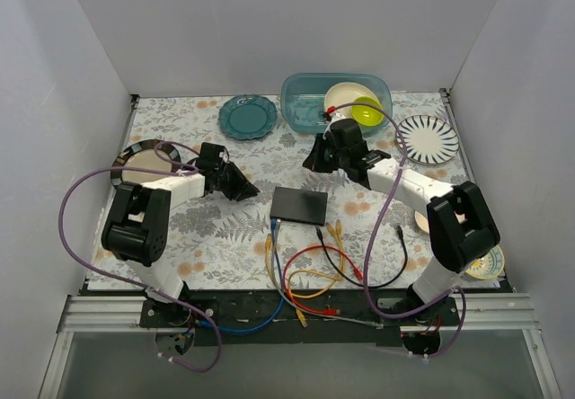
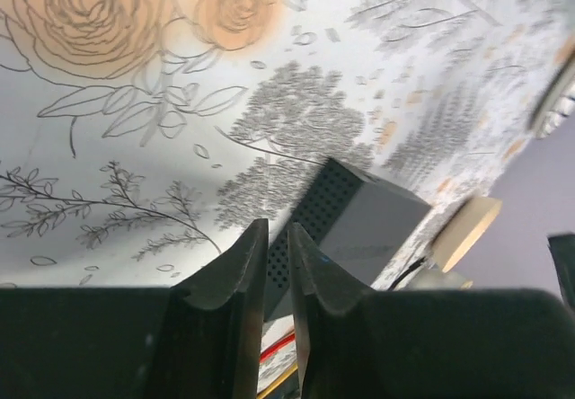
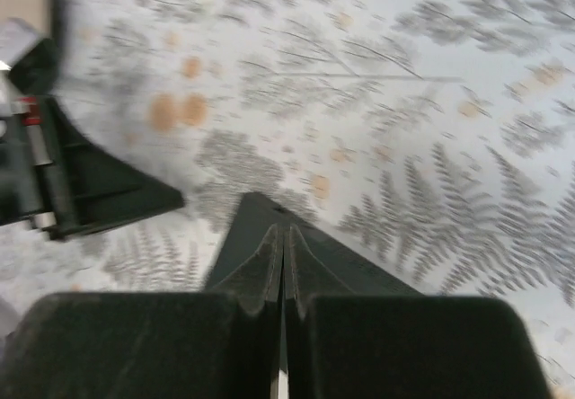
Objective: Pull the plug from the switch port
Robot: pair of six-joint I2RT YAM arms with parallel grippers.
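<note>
Switch (image 1: 299, 205): mid-table, cables plugged along its near edge. Left gripper (image 1: 241, 186) left of it, right gripper (image 1: 316, 158) behind; we see both clenched, empty. Risk: pulling drags the unheld switch.

Matte black box (image 1: 300, 206) on a grey fern-and-orange-rose patterned tabletop (image 1: 216, 246); teal plate (image 1: 248, 116), black-and-white striped plate (image 1: 428, 137), translucent blue tub (image 1: 305, 93).

Left end effector (image 2: 277, 264): fingers nearly together, narrow gap, holding nothing, arm low over table. Right end effector (image 3: 283, 255): fingers pressed together, empty, arm extended forward.
</note>
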